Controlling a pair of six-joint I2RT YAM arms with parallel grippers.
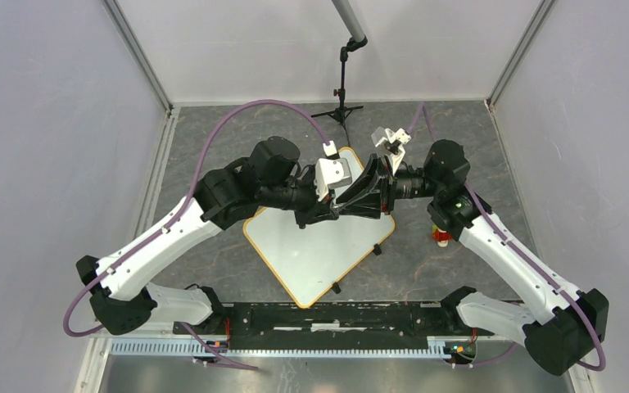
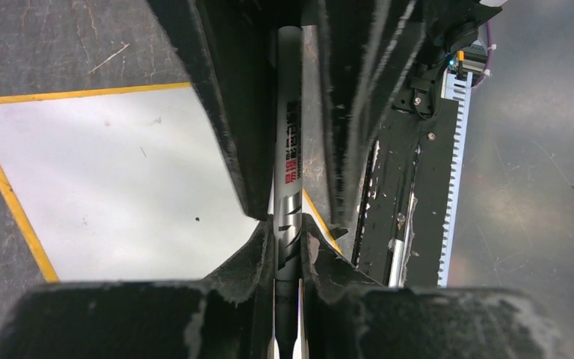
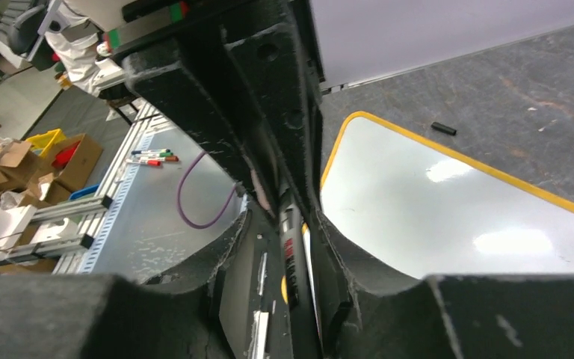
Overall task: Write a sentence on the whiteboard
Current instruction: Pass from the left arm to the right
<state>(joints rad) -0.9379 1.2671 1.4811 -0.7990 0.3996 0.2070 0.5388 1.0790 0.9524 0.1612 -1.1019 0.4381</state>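
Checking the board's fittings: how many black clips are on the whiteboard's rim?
2 clips, both on the whiteboard's near-right edge: one by the right corner, one nearer the near corner. Others may be hidden.

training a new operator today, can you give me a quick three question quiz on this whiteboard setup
1. True or false: the visible part of the whiteboard already carries black writing.
2. What sits between the fingers of the left gripper? A an eraser; B a marker; C a cup.
3. In the top view, how many small black clips sit on the whiteboard's rim?

Key: 1 false, the surface in view is blank. 2 B. 3 two, both on the near right edge.
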